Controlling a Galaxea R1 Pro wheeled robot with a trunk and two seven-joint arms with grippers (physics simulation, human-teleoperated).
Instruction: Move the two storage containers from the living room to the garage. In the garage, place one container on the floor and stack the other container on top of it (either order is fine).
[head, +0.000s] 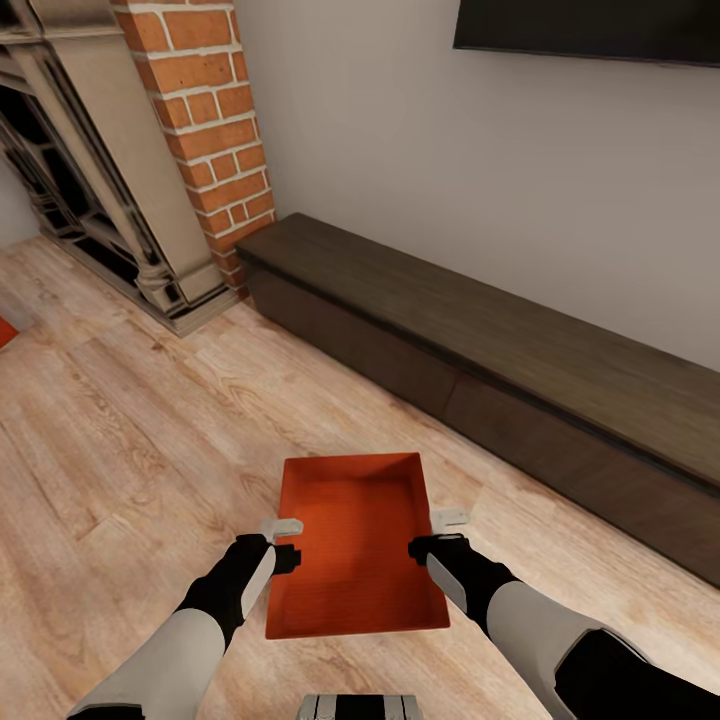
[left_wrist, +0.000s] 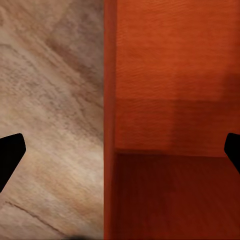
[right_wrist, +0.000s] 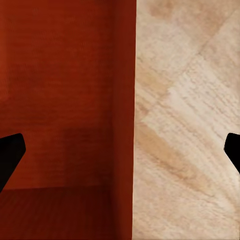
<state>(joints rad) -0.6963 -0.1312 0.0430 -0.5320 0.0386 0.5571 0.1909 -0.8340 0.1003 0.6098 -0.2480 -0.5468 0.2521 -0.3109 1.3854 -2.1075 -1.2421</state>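
Note:
One red-orange storage container (head: 355, 545) sits on the light wood floor of the living room, straight ahead of me. My left gripper (head: 285, 542) hangs over its left wall, open, one finger outside and one inside. In the left wrist view the container's wall (left_wrist: 110, 100) runs between the left gripper's (left_wrist: 120, 150) dark fingertips (left_wrist: 10, 152). My right gripper (head: 437, 533) stands open the same way over the right wall (right_wrist: 122, 100), with the right gripper (right_wrist: 120, 150) straddling it. A red-orange sliver (head: 5, 330) shows at the left edge of the head view.
A long low dark-brown cabinet (head: 480, 340) runs along the white wall behind the container. The red brick chimney (head: 210, 120) and ornate fireplace (head: 90, 190) stand at the back left. Wood plank floor (head: 130, 450) spreads to the left.

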